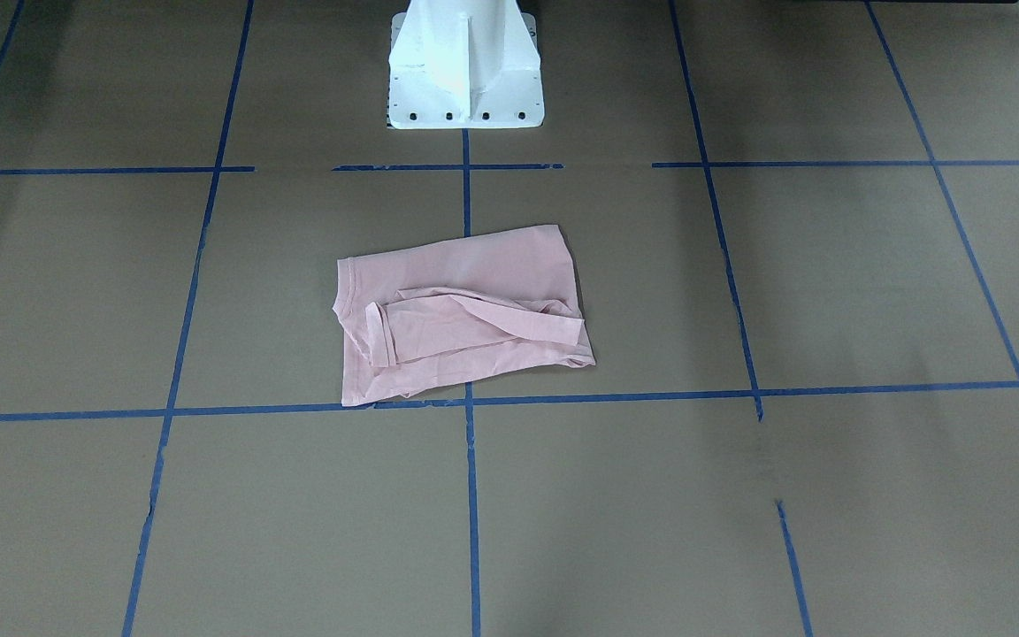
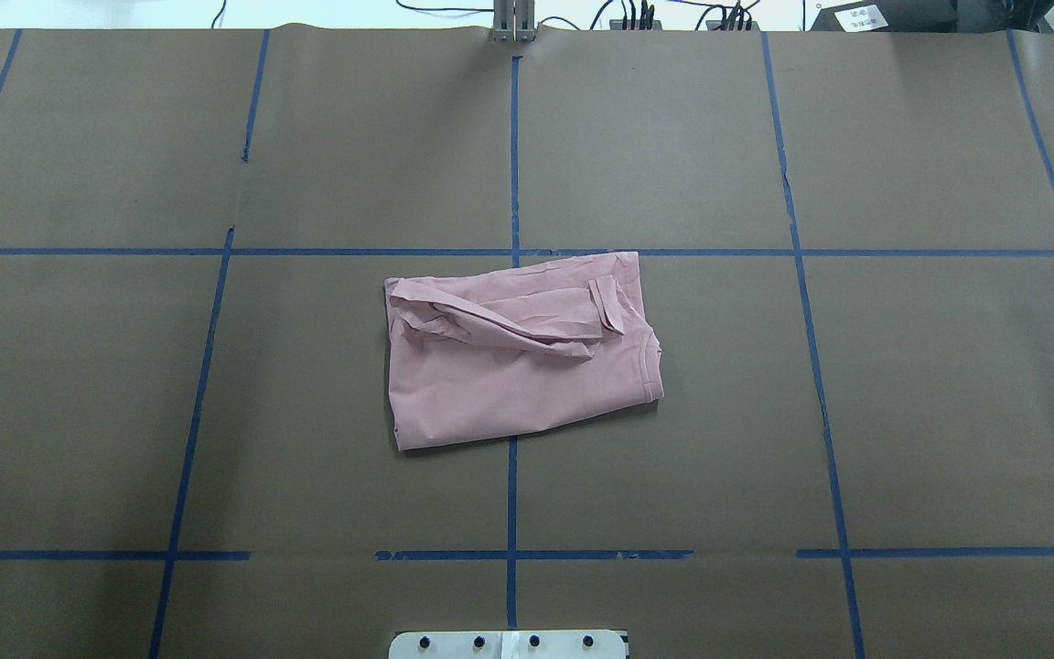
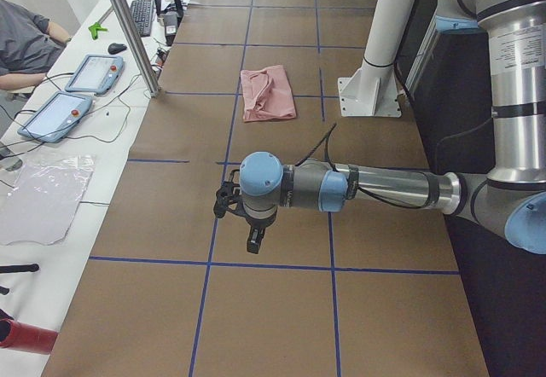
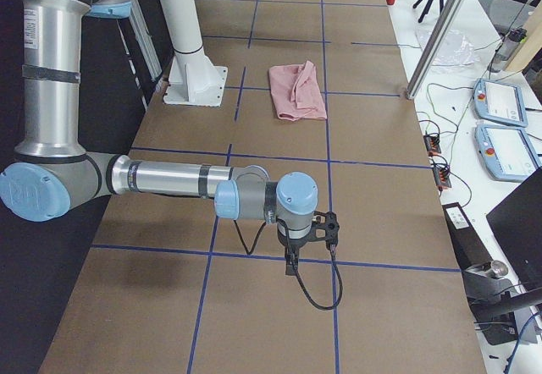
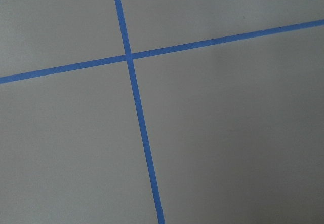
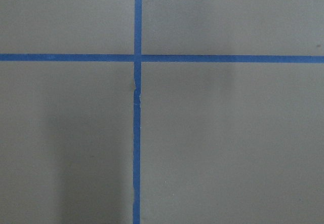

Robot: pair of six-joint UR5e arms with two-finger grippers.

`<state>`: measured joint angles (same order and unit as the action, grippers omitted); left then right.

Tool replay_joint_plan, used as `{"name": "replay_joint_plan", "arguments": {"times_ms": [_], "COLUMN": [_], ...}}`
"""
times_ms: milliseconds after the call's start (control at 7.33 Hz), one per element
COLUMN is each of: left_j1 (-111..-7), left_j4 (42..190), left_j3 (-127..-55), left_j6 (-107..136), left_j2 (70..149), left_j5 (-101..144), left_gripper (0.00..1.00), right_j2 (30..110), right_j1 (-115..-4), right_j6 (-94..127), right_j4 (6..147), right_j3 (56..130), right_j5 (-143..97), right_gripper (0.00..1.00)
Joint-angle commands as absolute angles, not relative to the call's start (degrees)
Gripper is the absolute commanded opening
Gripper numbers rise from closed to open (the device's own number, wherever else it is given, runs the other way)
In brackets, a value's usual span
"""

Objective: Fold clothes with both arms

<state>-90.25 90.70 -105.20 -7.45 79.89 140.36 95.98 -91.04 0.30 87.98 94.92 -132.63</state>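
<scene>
The pale pink T-shirt lies folded into a rough rectangle near the middle of the brown table, with a sleeve laid across it. It also shows in the overhead view and both side views. No print shows. My left gripper hovers over bare table far from the shirt, seen only in the left side view. My right gripper hovers likewise at the other end, seen only in the right side view. I cannot tell whether either is open or shut. Both wrist views show only taped table.
Blue tape lines divide the brown paper table cover into squares. The white pedestal base stands behind the shirt on the robot's side. A side bench holds tablets and cables, with a seated person beside it.
</scene>
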Motion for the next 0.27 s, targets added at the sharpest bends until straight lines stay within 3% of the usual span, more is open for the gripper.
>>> {"name": "replay_joint_plan", "arguments": {"times_ms": [0,136], "left_j1": [-90.26,-90.18], "left_j4": [90.70,90.70], "left_j3": [-105.29,-105.21], "left_j6": [-7.38,-7.21], "left_j2": [79.89,79.89], "left_j5": [140.36,140.36], "left_gripper": [1.00,1.00], "right_j2": [95.98,95.98], "right_j1": [-91.05,-91.05], "right_j6": [0.26,0.26], "right_j4": [87.98,87.98], "right_j3": [94.83,94.83], "right_j5": [-132.63,-132.54], "right_gripper": [1.00,1.00]}}
